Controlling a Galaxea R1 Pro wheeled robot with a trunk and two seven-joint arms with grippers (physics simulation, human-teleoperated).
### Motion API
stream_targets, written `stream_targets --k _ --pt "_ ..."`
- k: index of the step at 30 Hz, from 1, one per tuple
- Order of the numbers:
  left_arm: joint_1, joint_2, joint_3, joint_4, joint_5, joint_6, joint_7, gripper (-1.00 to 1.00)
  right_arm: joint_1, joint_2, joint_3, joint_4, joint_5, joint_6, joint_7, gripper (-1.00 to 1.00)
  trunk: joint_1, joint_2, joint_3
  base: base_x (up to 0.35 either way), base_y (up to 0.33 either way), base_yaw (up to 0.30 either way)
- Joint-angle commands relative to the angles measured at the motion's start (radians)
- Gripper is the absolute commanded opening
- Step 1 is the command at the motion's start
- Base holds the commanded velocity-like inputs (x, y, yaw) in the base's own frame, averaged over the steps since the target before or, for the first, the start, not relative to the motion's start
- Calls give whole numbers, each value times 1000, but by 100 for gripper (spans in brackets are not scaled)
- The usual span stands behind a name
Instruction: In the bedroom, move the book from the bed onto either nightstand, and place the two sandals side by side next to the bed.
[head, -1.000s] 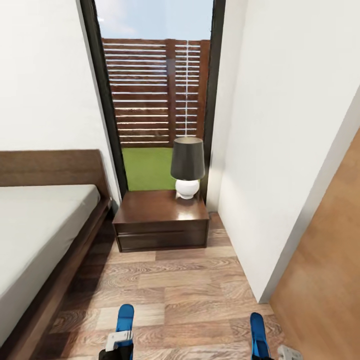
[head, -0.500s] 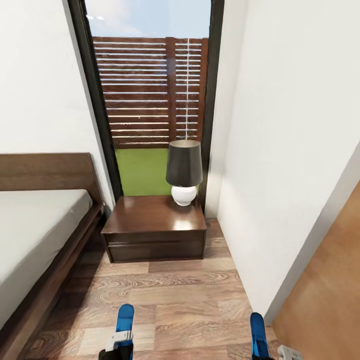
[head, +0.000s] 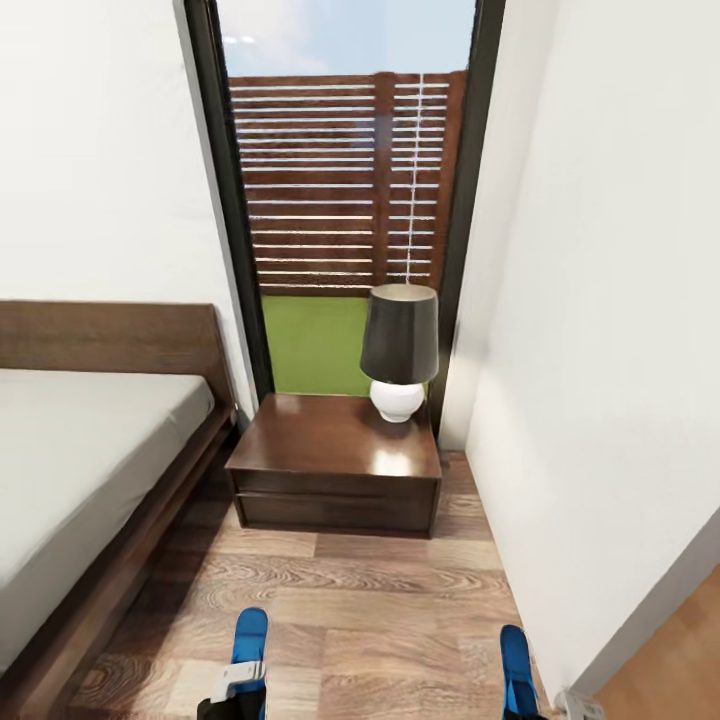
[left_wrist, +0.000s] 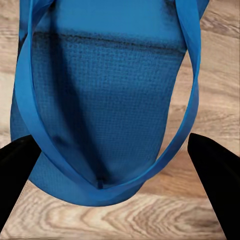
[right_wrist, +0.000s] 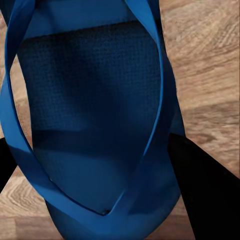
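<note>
Panned leftward since half second ago; door mostly gone from edge. Nearest: left gripper (left_wrist: 117, 150) clamped on blue left sandal (head: 249, 636), right gripper (right_wrist: 100, 150) clamped on right sandal (head: 514, 655), textured soles over wood-plank floor (head: 380, 600). Beyond: bed (head: 90, 460), glossy dark nightstand (head: 335, 460) bearing lamp (head: 400, 350). Farthest: window (head: 345, 190), slatted fence.

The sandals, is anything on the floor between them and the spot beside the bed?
Nothing visible. Each gripper holds one sandal, and the wood floor between them and the bed frame shows bare. The nightstand sits further ahead.
</note>
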Motion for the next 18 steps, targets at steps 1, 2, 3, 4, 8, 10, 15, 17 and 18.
stream_targets --k 1,2,3,4,8,10,15,17,18 --pt "0 0 9 0 -9 -2 -3 -100 0 0 -9 0 -3 5 6 -100 0 0 -1 5 -1 287" --pt "0 0 9 0 -9 -2 -3 -100 0 0 -9 0 -2 4 6 -100 0 0 -1 3 -1 287" --pt "0 0 9 0 -9 -2 -3 -100 0 0 -9 0 -2 5 6 -100 0 0 -1 3 -1 287" --pt "0 0 9 0 -9 -2 -3 -100 0 0 -9 0 -3 5 6 -100 0 0 -1 1 0 288" --pt "0 0 9 0 -9 -2 -3 -100 0 0 -9 0 -2 5 6 -100 0 0 -1 0 0 288" --pt "0 0 9 0 -9 -2 -3 -100 0 0 -8 0 -3 5 6 -100 0 0 -1 0 0 288" --pt "-1 0 9 0 -9 -1 -3 -100 0 0 -9 0 -2 4 6 -100 0 0 -1 0 0 288" --pt "0 0 9 0 -9 -2 -3 -100 0 0 -8 0 -3 4 6 -100 0 0 -1 0 0 288" --pt "0 0 9 0 -9 -2 -3 -100 0 0 -8 0 -3 5 6 -100 0 0 -1 0 0 288"
